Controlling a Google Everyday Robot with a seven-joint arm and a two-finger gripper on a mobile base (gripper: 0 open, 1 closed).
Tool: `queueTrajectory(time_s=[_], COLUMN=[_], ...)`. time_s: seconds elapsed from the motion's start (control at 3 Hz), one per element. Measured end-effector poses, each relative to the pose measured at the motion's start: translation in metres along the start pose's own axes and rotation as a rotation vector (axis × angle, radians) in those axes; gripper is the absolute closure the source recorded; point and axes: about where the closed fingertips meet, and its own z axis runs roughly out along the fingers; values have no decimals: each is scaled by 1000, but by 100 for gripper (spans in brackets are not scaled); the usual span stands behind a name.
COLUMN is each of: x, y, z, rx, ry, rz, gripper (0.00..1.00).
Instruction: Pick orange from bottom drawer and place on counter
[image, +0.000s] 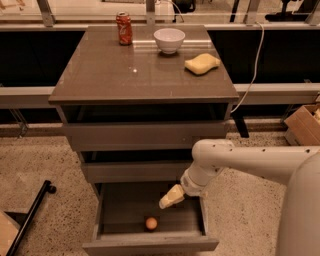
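The orange (151, 223) lies in the open bottom drawer (150, 245), near its front wall, a little left of centre. My gripper (170, 198) hangs over the drawer's right half, above and to the right of the orange, not touching it. The white arm comes in from the right. The counter (125, 75) is the glossy grey-brown top of the cabinet, above the two shut upper drawers.
On the counter stand a red soda can (124, 28) at the back left, a white bowl (169, 40) at the back centre and a yellow sponge (202, 64) to the right. A cardboard box (304, 125) sits on the floor at right. A black bar (30, 216) lies at lower left.
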Motion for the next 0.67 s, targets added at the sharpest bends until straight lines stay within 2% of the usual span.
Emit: queueTrajectory(time_s=[0.33, 0.67], x=[5, -4], y=[-1, -4], z=[13, 31], rx=[-12, -31], ry=[21, 40], rz=[6, 56], gripper=[0, 0])
